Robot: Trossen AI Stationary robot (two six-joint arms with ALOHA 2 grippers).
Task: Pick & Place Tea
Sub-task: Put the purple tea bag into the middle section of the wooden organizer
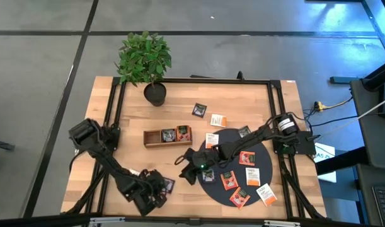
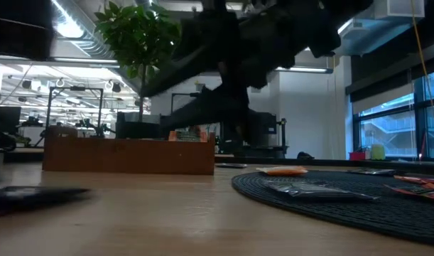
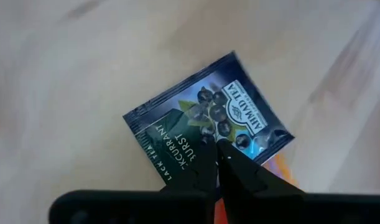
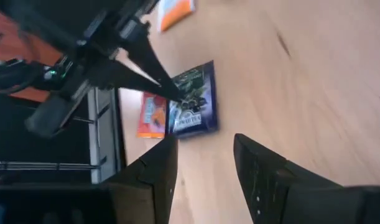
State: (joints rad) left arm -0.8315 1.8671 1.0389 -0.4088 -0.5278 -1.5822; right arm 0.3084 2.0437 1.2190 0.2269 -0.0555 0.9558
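One wooden tray [image 1: 155,137] with three compartments, one round black mat [image 1: 263,155], one potted plant [image 1: 145,61], and two dark arms. Sachets in the high view: about five red-orange, about five white-and-orange, roughly four dark; those inside the tray are hard to count.

light wood table [image 1: 116,126] w/ black frame rails along its edges. potted plant [image 1: 151,66] near far left corner. brown wooden tray [image 1: 154,138] abt mid-table, sachets in its right compartments. big black round mat [image 1: 266,151] on right half toward near edge, several red-orange + white sachets [image 1: 246,157] on it. loose sachets on bare wood: dark one [image 1: 200,110] & white one [image 1: 218,120] toward far edge, an orange one by near left corner, just beside dark sachet held in left gripper
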